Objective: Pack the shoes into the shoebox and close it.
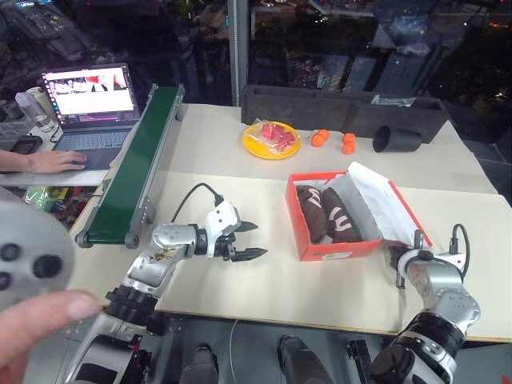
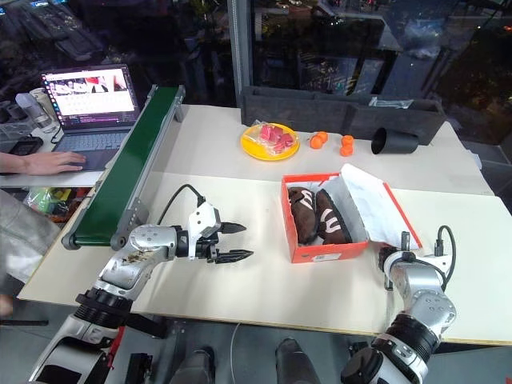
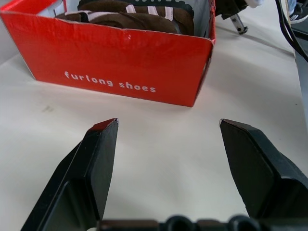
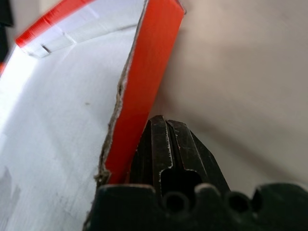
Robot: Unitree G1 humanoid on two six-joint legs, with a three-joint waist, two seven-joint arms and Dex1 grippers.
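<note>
Both shoes [image 1: 328,214] lie side by side inside the shoebox [image 1: 336,250], which stands on the table [image 1: 264,280] with its lid [image 1: 382,200] hinged back toward the robot's right; only the closing appears to remain. The right gripper [image 4: 173,144], fingers pressed together and holding nothing, sits tucked under the lid's red outer edge, apparently ready to lever it up. The left gripper [image 1: 246,240] hovers above the table well apart from the box's left wall, its fingers [image 3: 98,163] spread and empty, pointing at the box.

Risks, as judged: the closed tip bears on a thin cardboard edge and could slip off or crease it; a push without support from the other side could slide the light box toward the left gripper.

Clearance: bare table lies between the left gripper and the box. The box's near end sits some way back from the table's front edge. A yellow plate [image 1: 270,141] stands well behind.
</note>
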